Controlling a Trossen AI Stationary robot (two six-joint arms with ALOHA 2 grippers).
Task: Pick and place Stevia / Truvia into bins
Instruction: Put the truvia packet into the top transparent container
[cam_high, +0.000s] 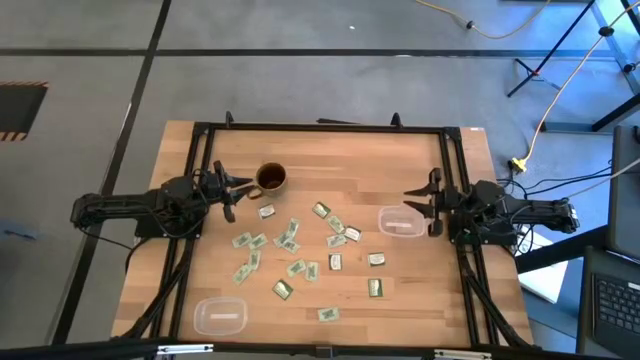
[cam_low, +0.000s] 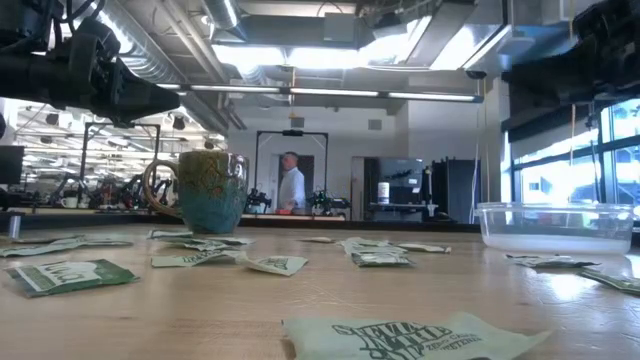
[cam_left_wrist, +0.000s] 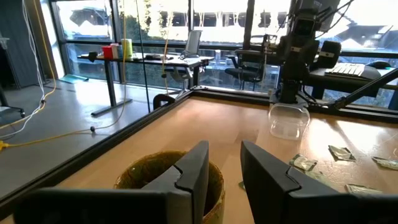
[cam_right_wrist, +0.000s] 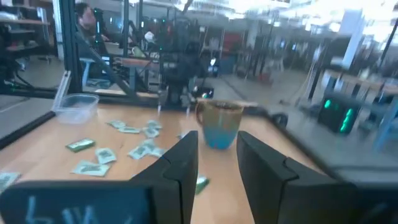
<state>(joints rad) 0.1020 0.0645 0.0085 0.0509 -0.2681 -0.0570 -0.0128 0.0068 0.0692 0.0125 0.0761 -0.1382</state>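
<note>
We see the left gripper (cam_high: 232, 193) raised above the table with its fingers (cam_left_wrist: 193, 171) parted and nothing between them. Just ahead of it stands the mug (cam_high: 271, 178), brown outside in the overhead view, its open rim (cam_left_wrist: 163, 167) showing right past the fingertips.

We see the right gripper (cam_high: 421, 203) on the opposite side, also off the surface, fingers (cam_right_wrist: 184, 160) apart and empty. Immediately in front of its tips sits one clear bin (cam_high: 399, 222), lying on the wooden table (cam_high: 400, 160).

Between the two grippers, and spreading toward the near table edge, the Stevia / Truvia sachets (cam_high: 288, 236) lie flat and scattered, green and white, none in contact with either gripper. One sachet (cam_high: 267, 211) lies closest to the left gripper, just beside the mug.

The second bin (cam_high: 220, 316) rests well away from both grippers, near the front edge on the left arm's side. We cannot make out any sachet inside either bin.
</note>
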